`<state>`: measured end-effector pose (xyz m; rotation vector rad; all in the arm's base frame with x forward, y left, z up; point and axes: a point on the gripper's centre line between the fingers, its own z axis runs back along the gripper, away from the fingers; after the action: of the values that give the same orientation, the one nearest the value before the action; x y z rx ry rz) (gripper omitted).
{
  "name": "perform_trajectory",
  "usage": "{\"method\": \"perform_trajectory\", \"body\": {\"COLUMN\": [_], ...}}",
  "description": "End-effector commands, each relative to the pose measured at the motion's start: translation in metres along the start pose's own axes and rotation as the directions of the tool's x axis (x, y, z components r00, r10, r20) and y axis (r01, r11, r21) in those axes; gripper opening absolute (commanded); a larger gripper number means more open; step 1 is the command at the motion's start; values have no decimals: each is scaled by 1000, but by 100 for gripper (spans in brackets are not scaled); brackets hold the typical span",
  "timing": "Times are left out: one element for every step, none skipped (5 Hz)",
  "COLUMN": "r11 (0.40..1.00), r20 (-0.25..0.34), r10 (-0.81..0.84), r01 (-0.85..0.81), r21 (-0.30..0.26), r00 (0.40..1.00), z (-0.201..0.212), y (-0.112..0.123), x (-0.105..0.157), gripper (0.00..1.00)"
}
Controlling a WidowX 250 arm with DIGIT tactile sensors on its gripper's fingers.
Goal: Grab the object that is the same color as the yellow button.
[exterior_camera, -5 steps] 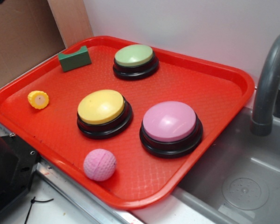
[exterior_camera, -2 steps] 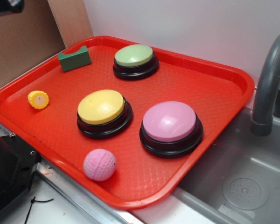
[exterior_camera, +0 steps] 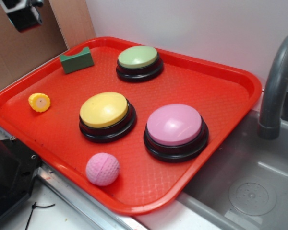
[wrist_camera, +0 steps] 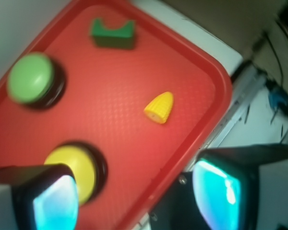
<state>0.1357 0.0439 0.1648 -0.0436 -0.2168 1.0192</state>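
Gripper (wrist_camera: 137,199) spread wide, holding nothing, high above the red tray (exterior_camera: 230,103); further into the exterior view's top-left corner than 0.4 s ago. Yellow corn-cob piece (exterior_camera: 39,102), bumpy-sided with an orange centre on its flat end, lying near the tray's left edge, well apart from the domed yellow button (exterior_camera: 104,110) on its black base. Tray floor finely textured.
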Motion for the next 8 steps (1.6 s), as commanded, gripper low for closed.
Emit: {"method": "perform_trajectory", "body": {"r11": [902, 833, 821, 807, 818, 816, 820, 827], "r20": [146, 177, 119, 130, 174, 191, 204, 203], "r10": [423, 539, 563, 579, 555, 552, 539, 530], "r01": [-431, -552, -570, -588, -572, -573, -564, -555], "r21": [33, 33, 31, 56, 68, 77, 96, 91], "r00": [894, 824, 818, 805, 814, 811, 818, 823], "z": [-46, -60, -84, -101, -121, -133, -144, -145], "y": [17, 26, 31, 32, 27, 26, 25, 23], "x": [20, 23, 27, 29, 30, 31, 30, 27], "gripper": [100, 100, 100, 100, 100, 100, 100, 0]}}
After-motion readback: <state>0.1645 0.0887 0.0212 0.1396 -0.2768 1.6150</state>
